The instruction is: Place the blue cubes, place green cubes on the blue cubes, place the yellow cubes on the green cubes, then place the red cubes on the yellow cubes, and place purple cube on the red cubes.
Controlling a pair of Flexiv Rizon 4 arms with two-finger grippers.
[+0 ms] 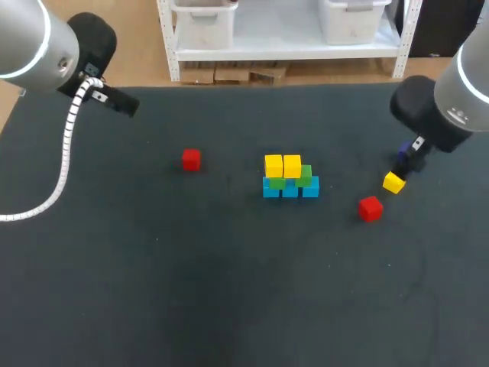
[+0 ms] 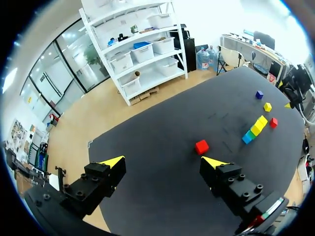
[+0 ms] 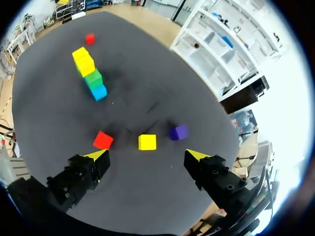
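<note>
While left gripper (image 2: 163, 161) and right gripper (image 3: 146, 154) hang spread, empty, blocky blue-green-yellow stack (image 1: 290, 177) on matte black table (image 1: 191, 290), loose yellow cube (image 1: 393, 182) at stack's three o'clock

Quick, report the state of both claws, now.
Left claw: open, holding nothing.
Right claw: open, holding nothing; a loose yellow cube lies just ahead of it.

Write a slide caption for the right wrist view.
Right jaws open, a loose yellow cube just ahead, red cube and purple cube flanking it, unfinished stack beyond.
</note>
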